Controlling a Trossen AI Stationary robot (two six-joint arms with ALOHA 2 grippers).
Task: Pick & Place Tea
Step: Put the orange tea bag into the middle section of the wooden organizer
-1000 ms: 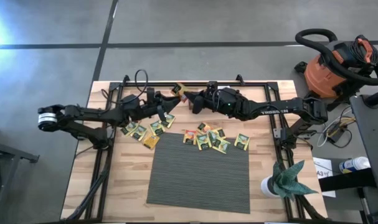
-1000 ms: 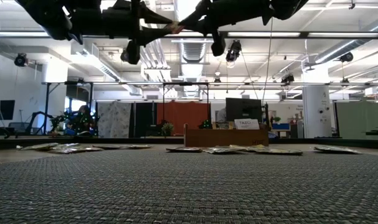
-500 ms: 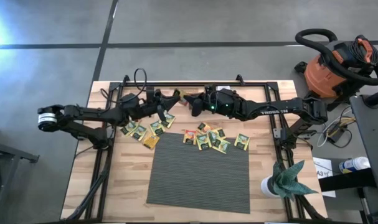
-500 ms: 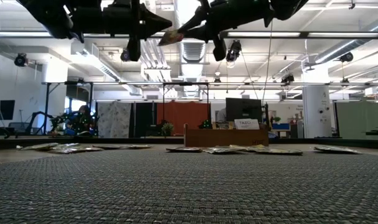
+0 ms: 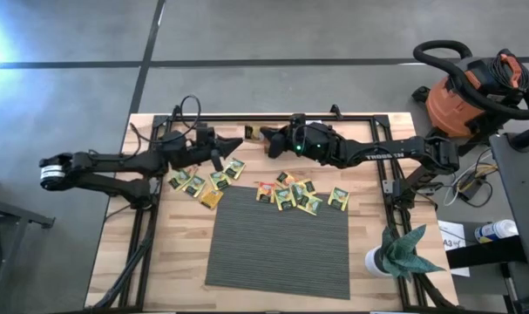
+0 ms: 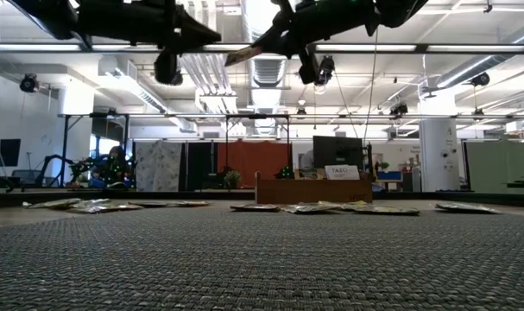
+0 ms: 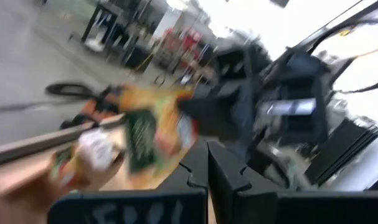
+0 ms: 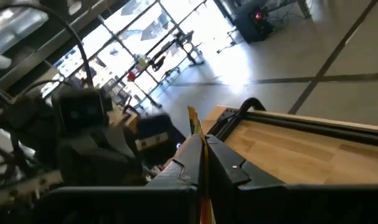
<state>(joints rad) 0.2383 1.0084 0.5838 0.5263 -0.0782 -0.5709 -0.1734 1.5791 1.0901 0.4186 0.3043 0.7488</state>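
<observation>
Grey mat (image 5: 279,236), shop vacuum (image 5: 473,87), plant (image 5: 402,251).

Tea sachets (image 5: 286,194) behind mat (image 5: 279,237)

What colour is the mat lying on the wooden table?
Dark grey, finely ribbed mat, on the light wooden table; clearest in the high view.

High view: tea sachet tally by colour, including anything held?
Yellow-green sachets, lying flat: 9
Orange sachets, lying flat: 2
Held sachet, pinched in the right tool: 1
Total: 12 (some overlap, so the count is approximate)
</observation>
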